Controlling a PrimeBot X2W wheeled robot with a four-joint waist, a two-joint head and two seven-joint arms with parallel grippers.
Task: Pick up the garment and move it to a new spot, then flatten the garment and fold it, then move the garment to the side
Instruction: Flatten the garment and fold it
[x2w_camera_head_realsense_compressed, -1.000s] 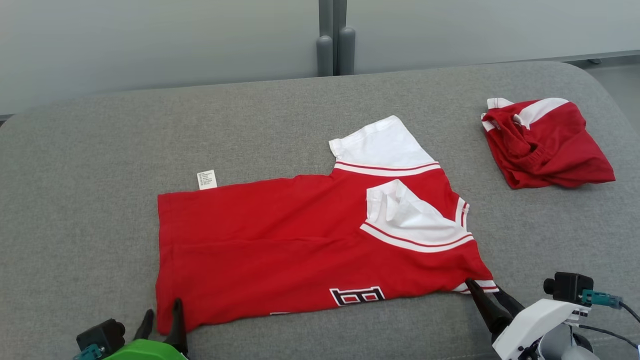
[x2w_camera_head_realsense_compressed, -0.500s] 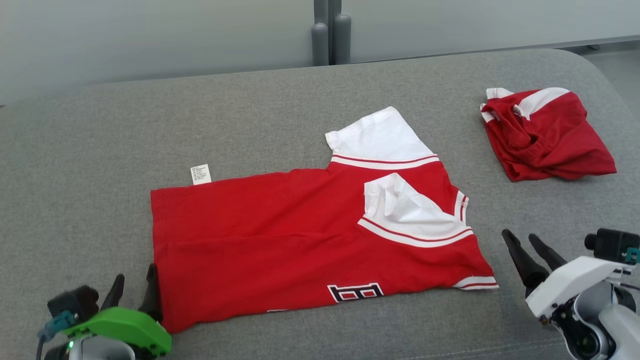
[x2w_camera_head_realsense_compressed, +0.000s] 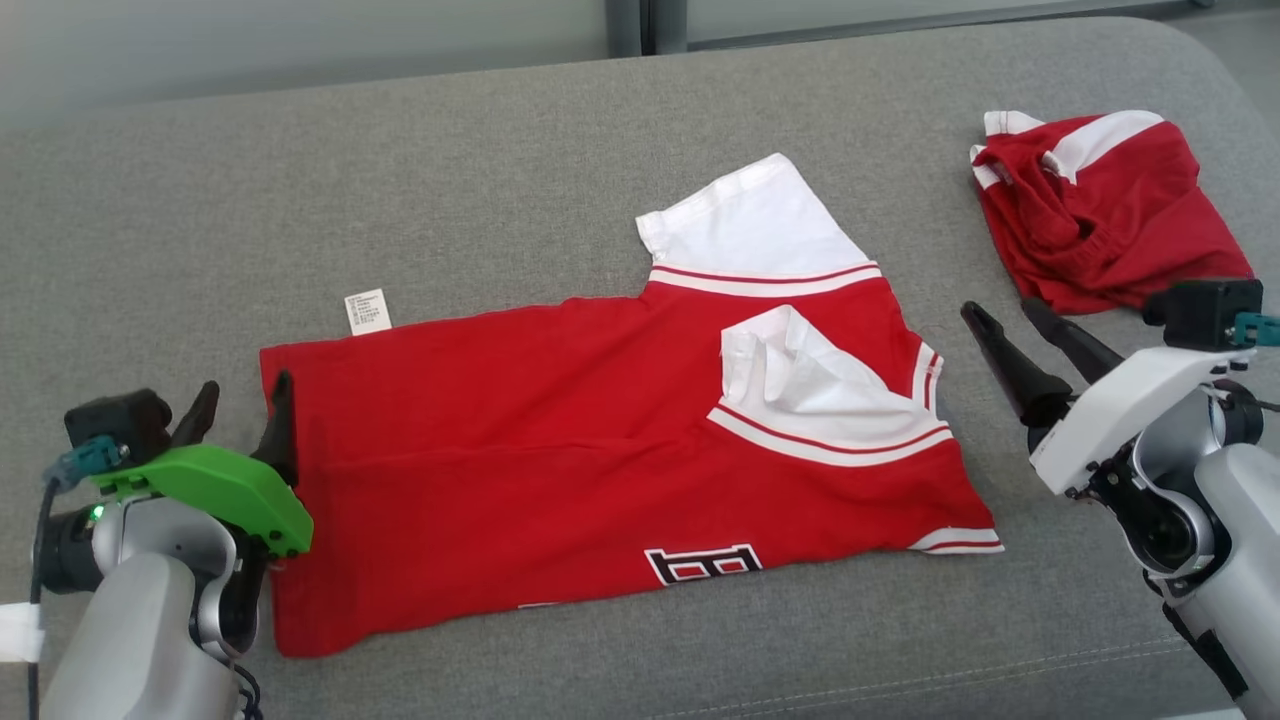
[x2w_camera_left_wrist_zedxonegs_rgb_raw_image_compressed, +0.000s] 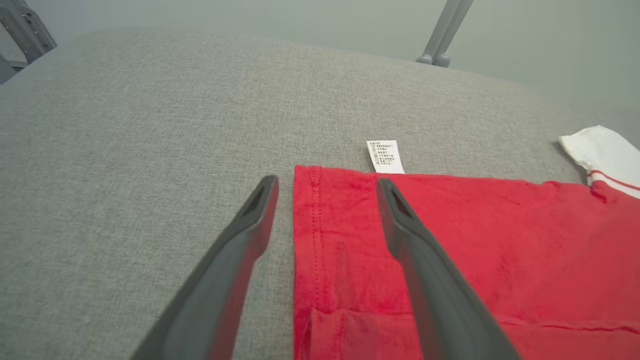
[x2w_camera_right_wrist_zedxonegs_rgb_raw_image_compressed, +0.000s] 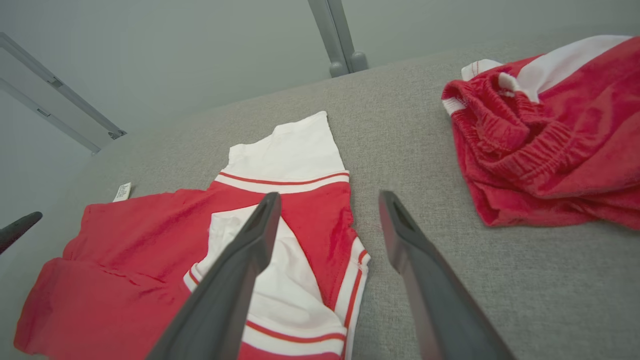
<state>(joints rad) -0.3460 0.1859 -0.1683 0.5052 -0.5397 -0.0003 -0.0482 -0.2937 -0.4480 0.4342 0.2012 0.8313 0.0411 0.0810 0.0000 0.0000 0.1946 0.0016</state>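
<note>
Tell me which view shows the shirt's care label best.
Left wrist view: the care label is close, print lines visible, at the edge of the red shirt. Head view shows it small; right wrist view, tiny and far.

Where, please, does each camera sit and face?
Head view: on the head, facing down at the red shirt on the grey cushion; left claw and right claw show.
Left wrist view: along the left claw's fingers, at the shirt's hem and tag.
Right wrist view: along the right claw's fingers, toward red shorts.
Both wrist views share the tag.

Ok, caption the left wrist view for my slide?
Open left gripper astride the hem of the red shirt on the grey cushion.
</note>
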